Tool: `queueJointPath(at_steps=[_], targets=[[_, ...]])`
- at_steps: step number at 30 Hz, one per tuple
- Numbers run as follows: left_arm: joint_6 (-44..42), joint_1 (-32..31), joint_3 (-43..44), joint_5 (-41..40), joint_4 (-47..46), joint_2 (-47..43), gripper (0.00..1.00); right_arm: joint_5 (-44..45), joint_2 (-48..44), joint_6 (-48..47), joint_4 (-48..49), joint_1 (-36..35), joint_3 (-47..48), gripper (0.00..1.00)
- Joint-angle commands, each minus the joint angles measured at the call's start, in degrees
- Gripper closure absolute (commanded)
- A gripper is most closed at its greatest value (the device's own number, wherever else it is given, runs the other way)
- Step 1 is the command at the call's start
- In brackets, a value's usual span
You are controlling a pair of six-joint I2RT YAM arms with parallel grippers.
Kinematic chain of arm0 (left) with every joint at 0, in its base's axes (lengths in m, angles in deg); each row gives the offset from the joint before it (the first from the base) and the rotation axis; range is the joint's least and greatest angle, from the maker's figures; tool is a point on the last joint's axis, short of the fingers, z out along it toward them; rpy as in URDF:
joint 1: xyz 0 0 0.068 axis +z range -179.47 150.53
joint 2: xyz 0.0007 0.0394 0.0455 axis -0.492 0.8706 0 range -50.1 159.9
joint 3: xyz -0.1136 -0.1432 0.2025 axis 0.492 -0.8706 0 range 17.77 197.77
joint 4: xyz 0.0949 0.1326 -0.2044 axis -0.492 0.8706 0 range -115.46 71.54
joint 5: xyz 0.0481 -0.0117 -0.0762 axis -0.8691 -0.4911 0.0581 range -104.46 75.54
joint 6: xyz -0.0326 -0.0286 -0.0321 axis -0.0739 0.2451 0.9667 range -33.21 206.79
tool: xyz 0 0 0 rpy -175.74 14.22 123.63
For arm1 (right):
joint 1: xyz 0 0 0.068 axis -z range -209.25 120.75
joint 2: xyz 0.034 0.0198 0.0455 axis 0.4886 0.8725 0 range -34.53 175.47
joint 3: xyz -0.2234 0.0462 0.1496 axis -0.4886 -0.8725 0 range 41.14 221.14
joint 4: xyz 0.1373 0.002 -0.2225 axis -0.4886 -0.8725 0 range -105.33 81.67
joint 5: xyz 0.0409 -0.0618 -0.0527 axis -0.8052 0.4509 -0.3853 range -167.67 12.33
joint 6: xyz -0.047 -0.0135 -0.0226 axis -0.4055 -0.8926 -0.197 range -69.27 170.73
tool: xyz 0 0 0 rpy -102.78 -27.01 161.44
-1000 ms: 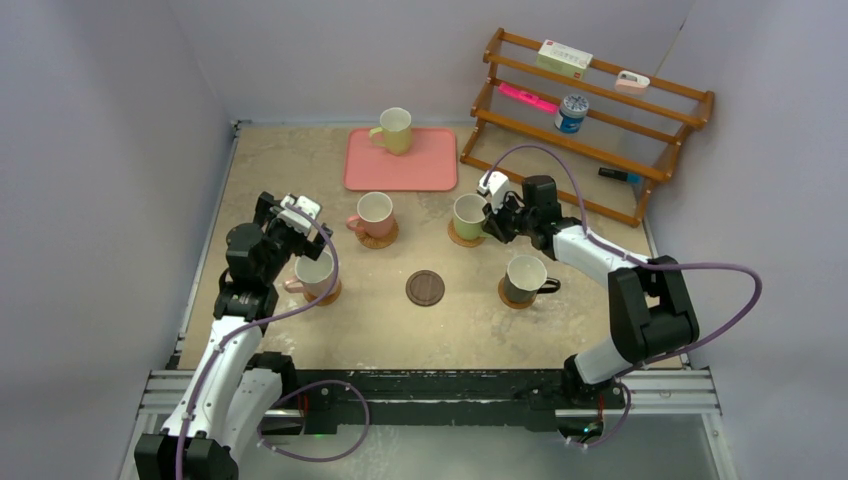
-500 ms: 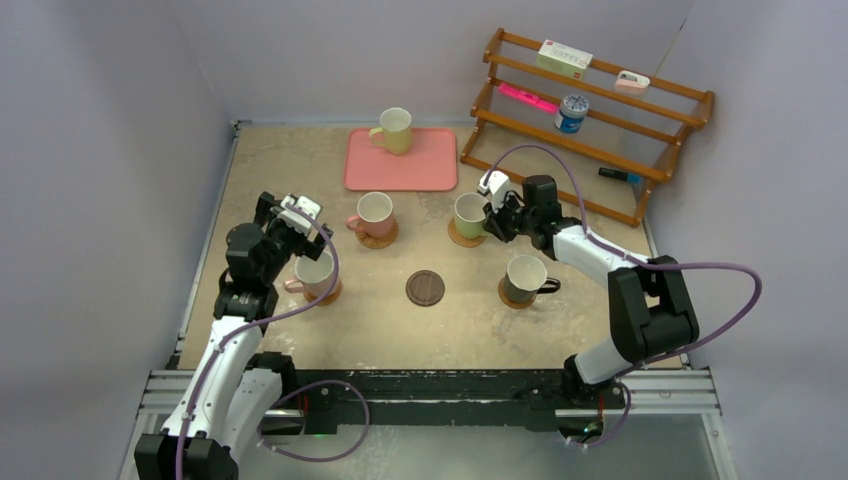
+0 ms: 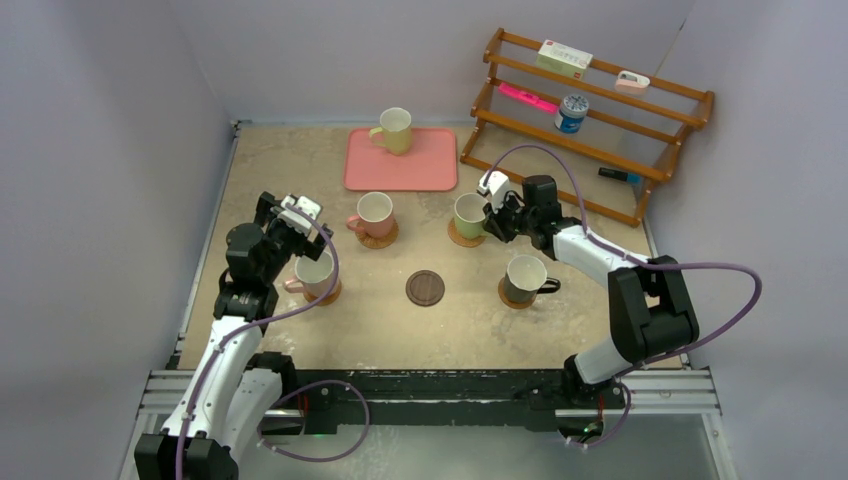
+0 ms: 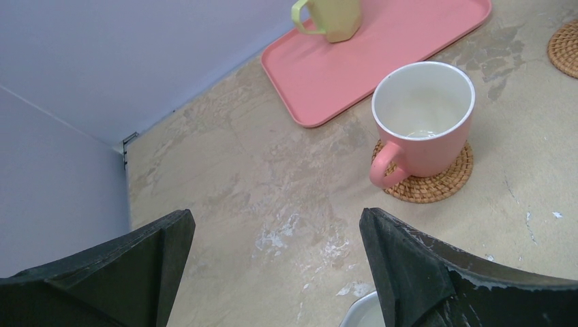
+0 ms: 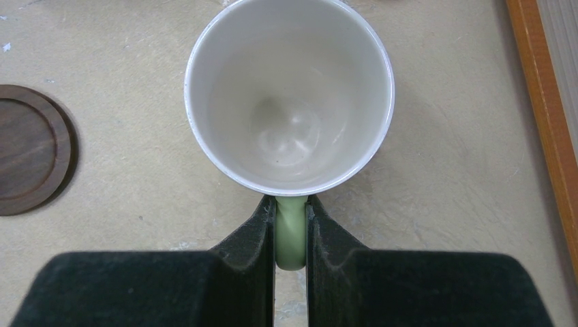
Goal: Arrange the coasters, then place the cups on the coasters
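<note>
Right pincer [image 5: 291, 204] grips the green cup [image 5: 290, 95] by its handle, bowl just ahead.

Right hand [image 3: 487, 222] against green cup [image 3: 467, 211]; yellow cup [image 3: 396, 128] on pink tray [image 3: 420, 165]

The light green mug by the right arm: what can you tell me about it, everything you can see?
The light green mug looks ceramic. It is glossy white inside and empty, with a round rim and a pale green loop handle. It stands upright, mouth up, and in the top view appears to sit on a tan coaster, not far from the wooden rack. The right gripper is shut on its handle, one black finger on each side. Nothing else touches it.
</note>
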Motion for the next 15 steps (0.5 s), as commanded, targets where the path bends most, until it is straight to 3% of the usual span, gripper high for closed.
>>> queueJointPath(at_steps=[1,15], targets=[[-0.2,0.3,-0.3,0.9,-1.8,-0.7,0.00,-2.6,-1.4,-0.4,2.8,0.0,2.3,1.00],[-0.2,0.3,-0.4,0.9,-1.9,-0.7,0.00,-2.8,-1.6,-0.4,2.3,0.0,2.3,1.00]])
